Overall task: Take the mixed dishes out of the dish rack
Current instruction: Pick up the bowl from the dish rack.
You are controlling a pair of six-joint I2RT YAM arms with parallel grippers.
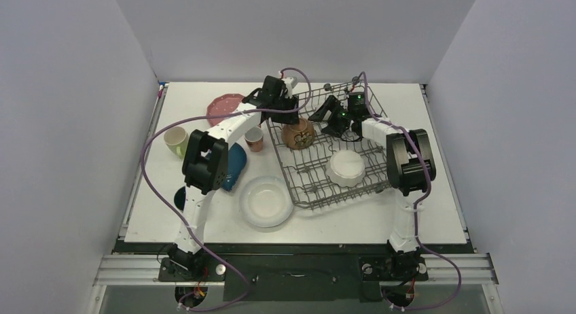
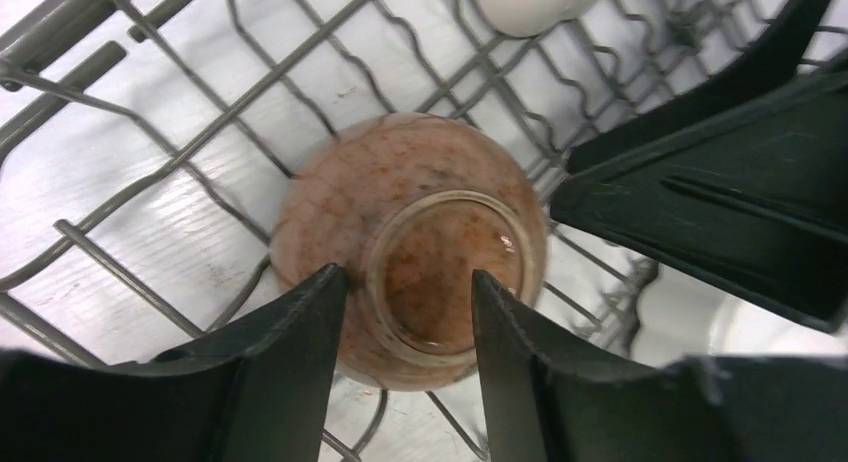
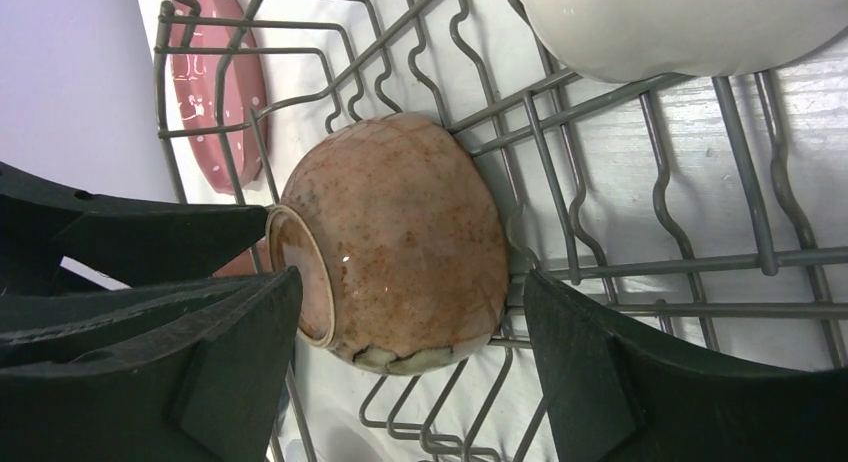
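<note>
The dark grey dish rack (image 1: 319, 192) holds a speckled brown bowl (image 1: 299, 134) lying on its side and an upturned white bowl (image 1: 346, 167). My left gripper (image 1: 288, 114) hangs at the brown bowl (image 2: 400, 197). Its fingers stand partly apart over the foot ring, one outside the ring and one over its hollow, with small gaps showing. My right gripper (image 1: 333, 122) is open wide around the same brown bowl (image 3: 400, 247). One finger is close to the foot and the other stands clear of the rim. Round the rack, a white plate (image 1: 266, 201) and other dishes sit on the table.
Left of the rack are a pink dotted plate (image 1: 224, 107), a light-green cup (image 1: 176, 141), an orange cup (image 1: 254, 138), a dark blue dish (image 1: 236, 166) and a dark mug (image 1: 179, 198), half hidden by the left arm. Rack prongs (image 3: 560, 182) surround the brown bowl.
</note>
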